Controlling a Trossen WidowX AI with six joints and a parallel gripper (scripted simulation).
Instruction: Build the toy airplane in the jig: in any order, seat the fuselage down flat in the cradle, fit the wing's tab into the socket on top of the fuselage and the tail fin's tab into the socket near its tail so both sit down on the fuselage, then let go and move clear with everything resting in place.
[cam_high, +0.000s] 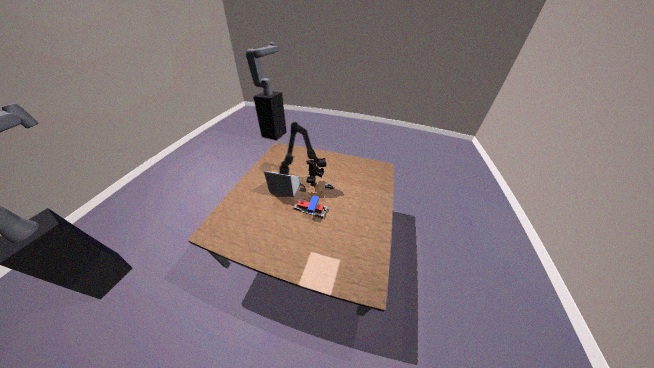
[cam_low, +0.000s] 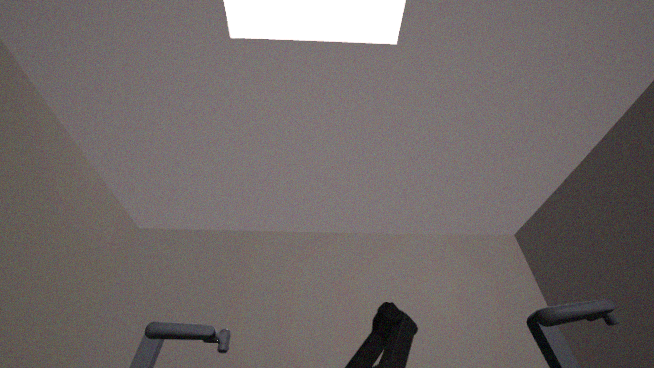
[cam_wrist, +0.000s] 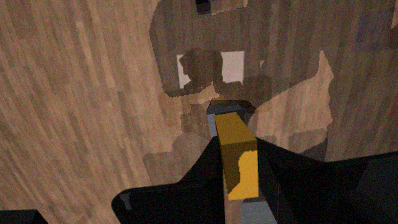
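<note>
top view: I see the arm bent down over the worktop (cam_high: 250, 235), tool (cam_high: 313, 183) low near the far side, just behind the jig (cam_high: 325, 212). Red fuselage (cam_high: 302, 204) already lies in the jig w/ the blue wing (cam_high: 314, 203) across it. Grey box (cam_high: 281, 183) sits beside the arm's base. Fin too small to make out here.

exterior view: camera looks up at walls and ceiling light; only the arm's dark elbow (cam_low: 391, 325) shows. No worktop, no parts. Useless for the grip.

wrist view: tool (cam_wrist: 239, 165) clamped on the yellow tail fin (cam_wrist: 235, 145), black fingers tight on both long sides. Fin sits between them, pointing away from cam, right at worktop level. Can't tell if it's off the surface.

risk 1: grip looks near one end of the fin, so it could pivot on lift, I think.

risk 2: tilted fin means the tab misses the tail socket or jams.

risk 3: wing sits close to that socket; a low approach could knock it loose.
</note>
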